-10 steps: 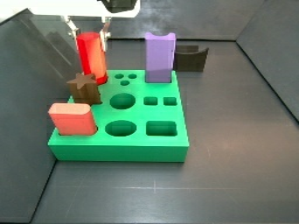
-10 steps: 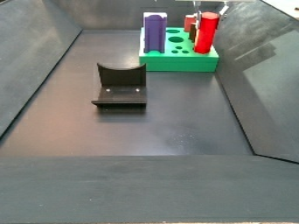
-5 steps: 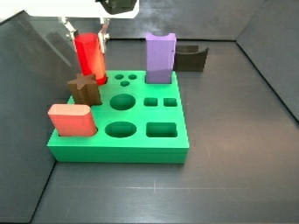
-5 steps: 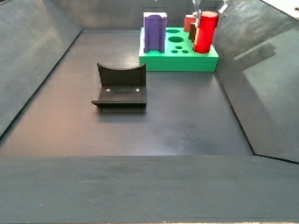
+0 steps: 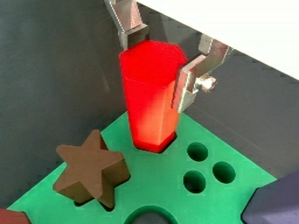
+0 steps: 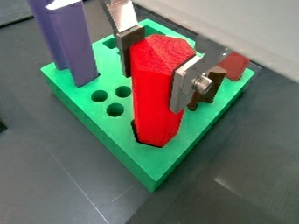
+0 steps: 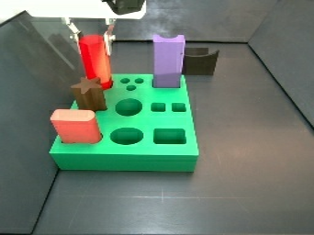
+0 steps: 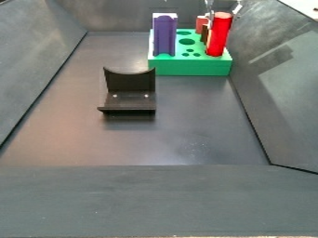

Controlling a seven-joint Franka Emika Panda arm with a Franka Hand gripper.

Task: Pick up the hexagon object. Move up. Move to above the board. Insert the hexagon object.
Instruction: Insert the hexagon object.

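Hexagon object (image 5: 152, 96): upright, lower end sitting in a hole at a corner of the board (image 5: 228, 206); both wrist views show its base below the green top surface. Most of the prism's height is above the board, so I judge the insertion begun but not bottomed out.

Gripper (image 6: 162, 61): directly above that corner, narrowly spread, silver finger plates against opposite faces of the red prism near its top. It looks clamped on the piece. In a side view the gripper (image 7: 95, 39) sits over the far left corner of the board (image 7: 123, 156).

Neighbours: brown star piece (image 5: 91, 166) seated just beside the hexagon; purple block (image 6: 65, 39) upright at another corner; salmon-pink block (image 7: 75, 125) at the near left corner. Fixture (image 8: 126, 91) on the tabletop, well apart from the board.

Risks from here (judgement):
- Facets not aligned with the hole's sides: prism could bind partway, and further downward push would tilt it or shift the board.
- Releasing before full seating: piece may lean or stand proud.
- Opening wide near the star: a finger could nudge it.
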